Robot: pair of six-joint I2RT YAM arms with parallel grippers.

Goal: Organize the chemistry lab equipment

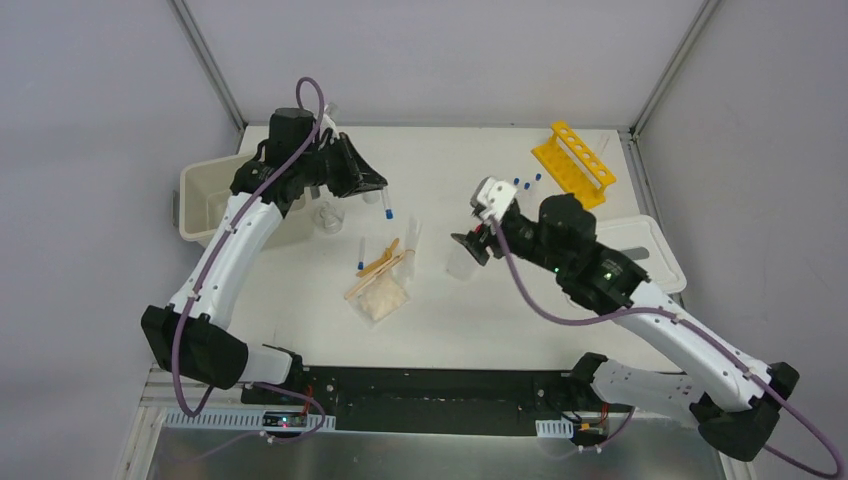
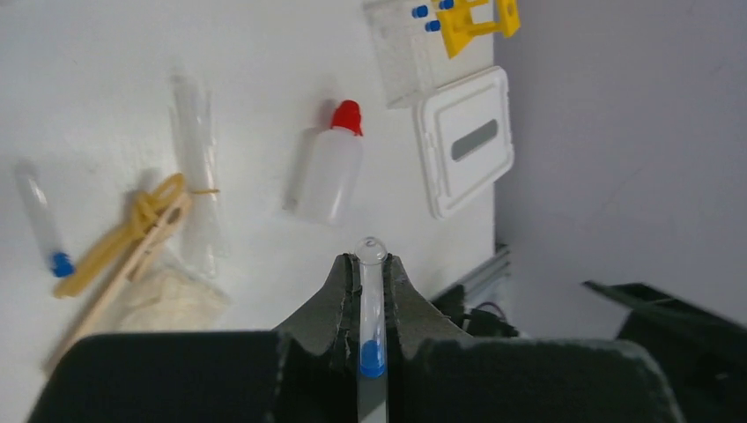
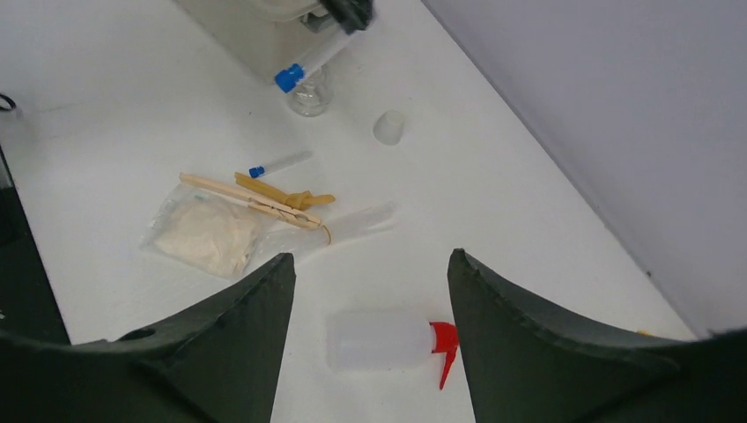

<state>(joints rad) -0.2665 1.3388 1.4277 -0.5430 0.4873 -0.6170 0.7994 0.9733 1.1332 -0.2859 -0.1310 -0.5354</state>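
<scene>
My left gripper [image 2: 372,261] is shut on a clear blue-capped tube [image 2: 372,304] and holds it above the table, near the beaker [image 1: 328,215]. The held tube also shows in the top view [image 1: 387,208]. My right gripper [image 3: 370,264] is open and empty, hovering over the lying squeeze bottle [image 3: 379,340] with its red nozzle [image 3: 443,340]. Another tube [image 3: 277,165] lies beside the wooden sticks [image 3: 264,198] and the beige packet [image 3: 207,233]. The yellow rack [image 1: 572,165] stands at the far right, with more blue-capped tubes [image 1: 520,183] next to it.
The cream bin [image 1: 215,200] sits at the far left by the left arm. Its white lid [image 1: 640,250] lies at the right edge. A clear plastic sleeve [image 1: 410,240] lies by the sticks. A small white cap [image 3: 388,127] stands near the beaker.
</scene>
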